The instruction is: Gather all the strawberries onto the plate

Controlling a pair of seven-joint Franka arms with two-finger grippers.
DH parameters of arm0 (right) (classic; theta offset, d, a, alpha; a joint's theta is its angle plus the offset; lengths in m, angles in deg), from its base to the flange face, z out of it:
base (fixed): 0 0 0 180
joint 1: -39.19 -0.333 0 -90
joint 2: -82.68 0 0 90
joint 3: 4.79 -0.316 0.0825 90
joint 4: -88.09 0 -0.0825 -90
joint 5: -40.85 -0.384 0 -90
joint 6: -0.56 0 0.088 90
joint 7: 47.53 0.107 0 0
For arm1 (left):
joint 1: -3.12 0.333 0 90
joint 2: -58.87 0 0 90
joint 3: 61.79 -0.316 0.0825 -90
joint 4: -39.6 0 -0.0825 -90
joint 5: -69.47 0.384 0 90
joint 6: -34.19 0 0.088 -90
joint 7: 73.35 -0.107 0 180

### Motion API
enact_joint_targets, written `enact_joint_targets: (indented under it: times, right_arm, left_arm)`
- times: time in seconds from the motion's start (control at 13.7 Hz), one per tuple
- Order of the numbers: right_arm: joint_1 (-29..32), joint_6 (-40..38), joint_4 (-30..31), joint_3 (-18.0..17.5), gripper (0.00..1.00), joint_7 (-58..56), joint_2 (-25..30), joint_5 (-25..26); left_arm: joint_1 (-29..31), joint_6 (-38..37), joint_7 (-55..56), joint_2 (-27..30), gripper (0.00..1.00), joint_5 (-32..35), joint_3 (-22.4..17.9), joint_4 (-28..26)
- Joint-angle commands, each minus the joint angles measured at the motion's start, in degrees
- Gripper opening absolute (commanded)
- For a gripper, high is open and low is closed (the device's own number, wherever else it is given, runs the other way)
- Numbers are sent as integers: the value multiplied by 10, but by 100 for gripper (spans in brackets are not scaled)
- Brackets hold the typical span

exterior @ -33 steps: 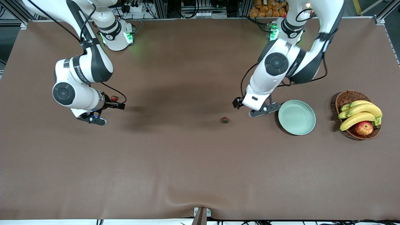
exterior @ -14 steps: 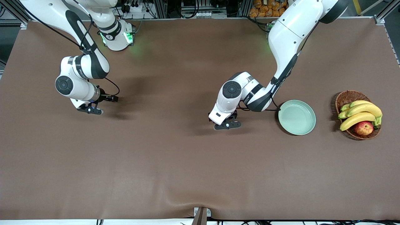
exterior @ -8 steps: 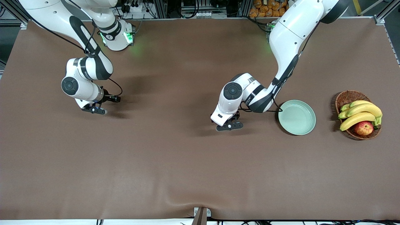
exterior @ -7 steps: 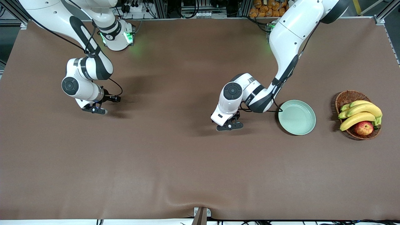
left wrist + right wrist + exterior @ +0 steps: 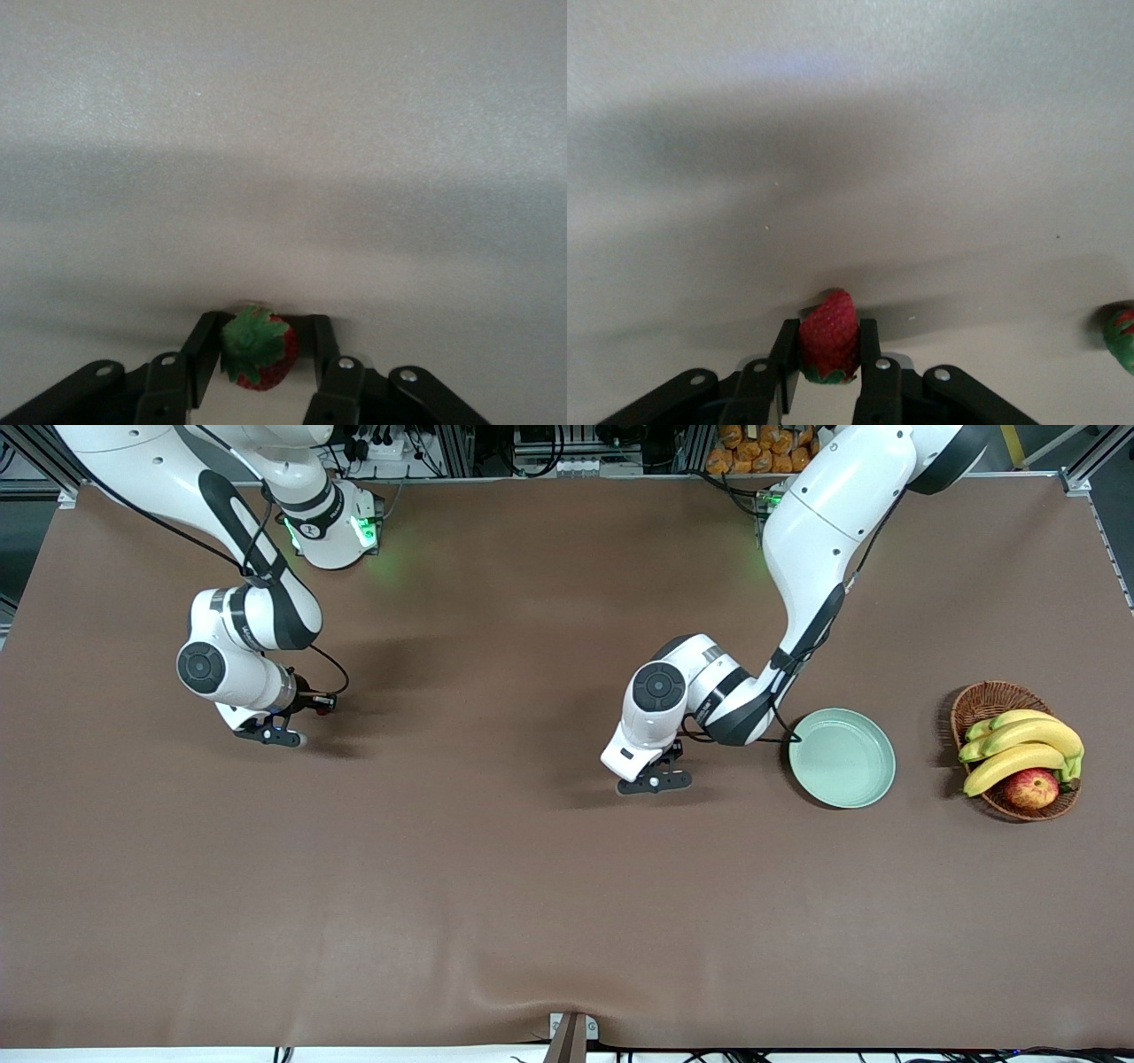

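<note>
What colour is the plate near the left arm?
Pale mint green, plain and glossy; the plate shows best in the front view.

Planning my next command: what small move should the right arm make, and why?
Probably lift the right gripper straight up: it is shut on a small red strawberry. The left gripper is down at another green-topped strawberry, beside the pale mint-green round plate.
</note>
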Motion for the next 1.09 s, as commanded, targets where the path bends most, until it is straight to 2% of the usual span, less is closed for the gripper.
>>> enact_joint_targets:
  times: [0.0, 0.07, 0.15, 0.29, 0.66, 0.8, 1.02]
  right_arm:
    - [13, -38, -41, -14, 0, 6, 12, 4]
    - [11, -57, -62, -15, 0, 7, 11, 2]
    - [11, -71, -81, -19, 0, 10, 9, -5]
    - [11, -95, -118, -32, 0, 10, 7, -39]
    - [-24, -184, -235, -34, 0, 66, -17, -82]
    - [-63, -184, -271, -36, 0, 142, -37, -86]
    - [-108, -183, -338, -46, 0, 221, -80, -155]
  left_arm:
    - [2, -12, -9, 0, 19, 18, -6, -3]
    - [2, -12, -10, 0, 8, 18, -6, -2]
    - [2, -12, -10, 1, 0, 18, -6, -2]
    - [6, -25, -9, 8, 0, 18, -6, -2]
    - [64, -176, -32, 97, 0, 18, -4, -10]
    - [93, -209, -42, 152, 0, 18, -4, -58]
    - [164, -206, -122, 190, 0, 18, 0, -107]
